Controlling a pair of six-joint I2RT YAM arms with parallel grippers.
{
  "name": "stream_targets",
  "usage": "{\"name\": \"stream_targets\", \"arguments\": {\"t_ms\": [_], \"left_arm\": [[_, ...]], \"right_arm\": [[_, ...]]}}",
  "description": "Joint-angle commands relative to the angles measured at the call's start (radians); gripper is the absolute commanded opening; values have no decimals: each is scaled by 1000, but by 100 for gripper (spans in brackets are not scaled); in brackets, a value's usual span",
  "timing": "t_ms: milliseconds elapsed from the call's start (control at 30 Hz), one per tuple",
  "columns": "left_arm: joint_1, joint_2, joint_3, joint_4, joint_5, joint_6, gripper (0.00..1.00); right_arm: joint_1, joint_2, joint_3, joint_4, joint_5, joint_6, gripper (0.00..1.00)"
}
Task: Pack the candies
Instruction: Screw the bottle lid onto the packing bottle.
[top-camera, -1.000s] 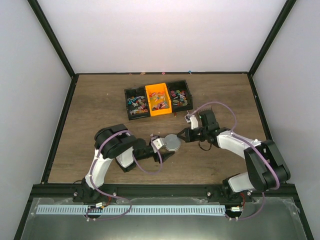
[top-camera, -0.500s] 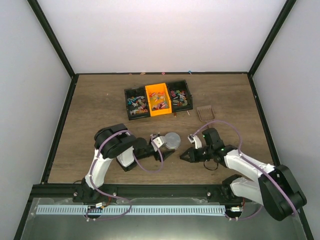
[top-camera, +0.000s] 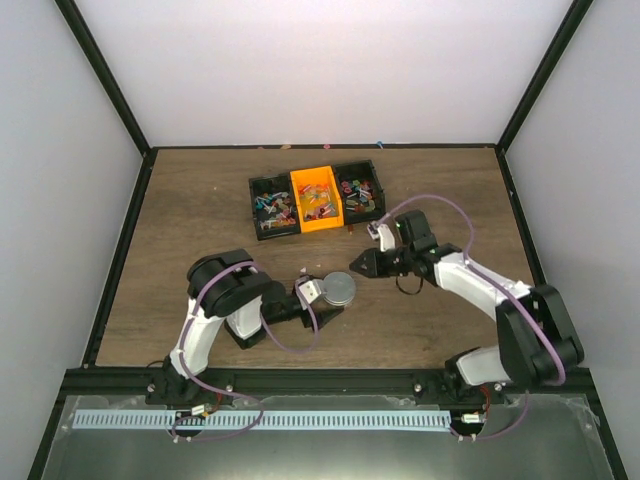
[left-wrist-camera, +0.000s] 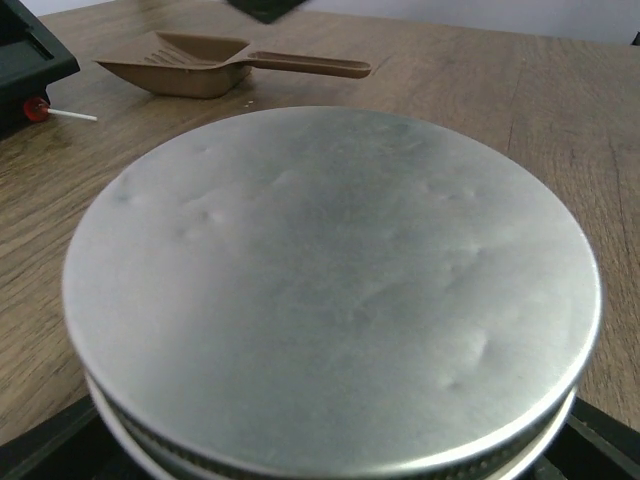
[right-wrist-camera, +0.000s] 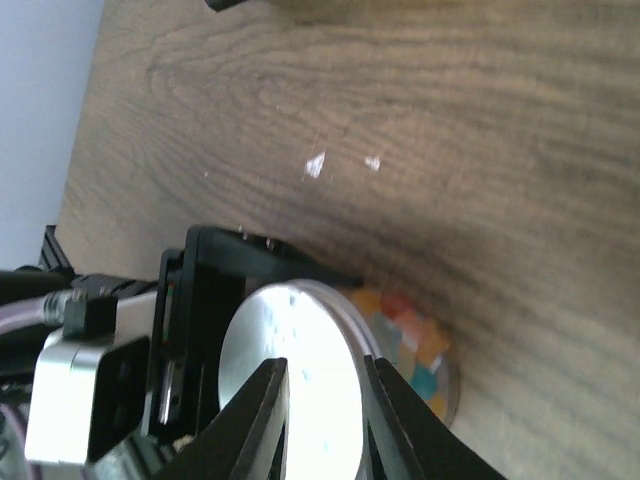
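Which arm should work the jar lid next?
Probably right. The left gripper is shut on the jar, bracing it; the right gripper is open and empty, poised just beside the lid.

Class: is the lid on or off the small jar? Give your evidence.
On. The silver lid sits flush over the jar; candies show through its glass side.

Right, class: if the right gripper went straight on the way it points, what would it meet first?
Probably the silver lid of the jar held by the left gripper, though depth is unclear.
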Motion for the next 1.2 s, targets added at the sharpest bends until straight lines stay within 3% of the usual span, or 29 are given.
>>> {"name": "stream_targets", "arguments": {"t_ms": [0, 367, 700, 900, 1167], "left_arm": [[1, 47, -55, -17, 51, -57, 85], [8, 37, -45, -42, 66, -43, 86], [10, 43, -35, -44, 64, -52, 86], [10, 39, -26, -56, 40, -62, 86], [10, 41, 22, -92, 2, -65, 86]], "right_arm": [[19, 109, 126, -20, 37, -108, 22], [70, 215, 133, 4, 8, -149, 21], [80, 147, -9, 54, -13, -116, 15], [81, 108, -79, 73, -44, -81, 1], [121, 27, -219, 114, -72, 1, 1]]}}
